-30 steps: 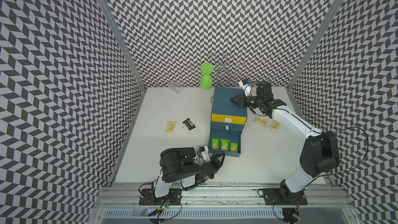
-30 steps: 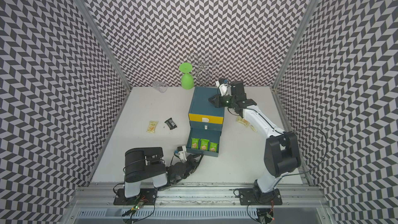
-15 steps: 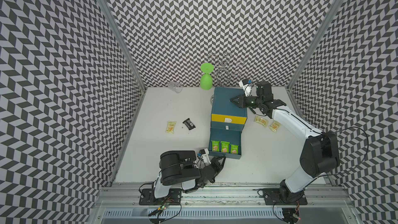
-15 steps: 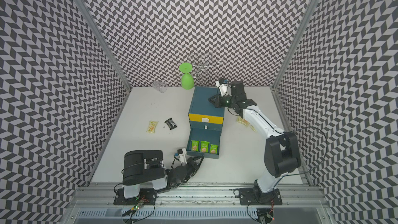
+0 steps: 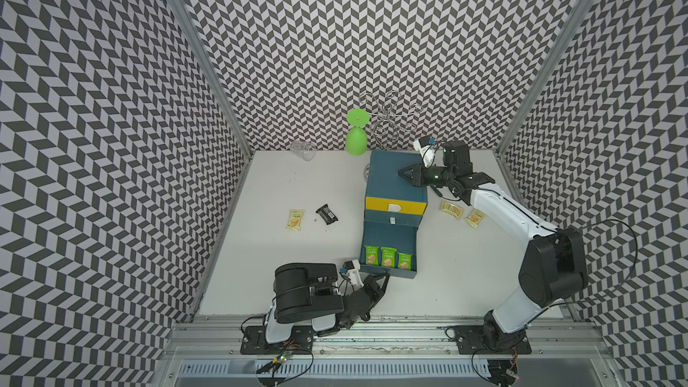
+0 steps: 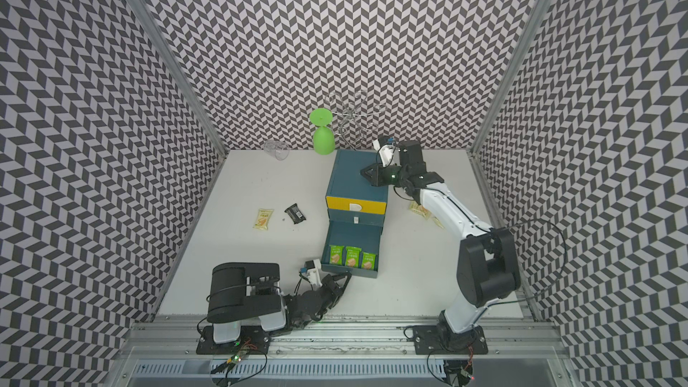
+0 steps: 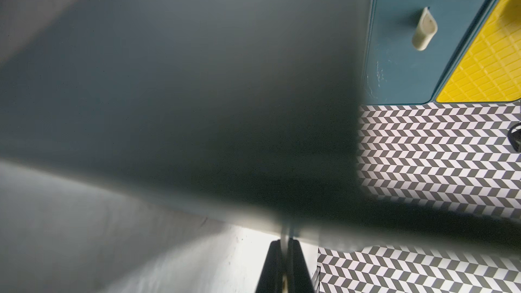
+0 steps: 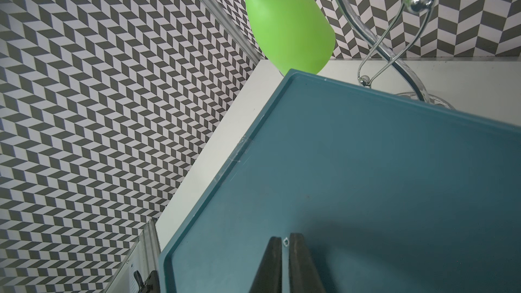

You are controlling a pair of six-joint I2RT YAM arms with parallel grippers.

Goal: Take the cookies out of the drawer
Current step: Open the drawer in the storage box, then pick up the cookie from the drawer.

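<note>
Three green cookies (image 5: 388, 258) lie flat in the open drawer (image 5: 391, 234), against its near wall. They look light, crinkly and probably slippery, and are best pinched by a sealed edge. Left end effector (image 5: 384, 279) and right end effector (image 5: 401, 173) are both pressed together.

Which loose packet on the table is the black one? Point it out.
The black packet lying beside a pale yellow packet; all others are yellow or green.
</note>
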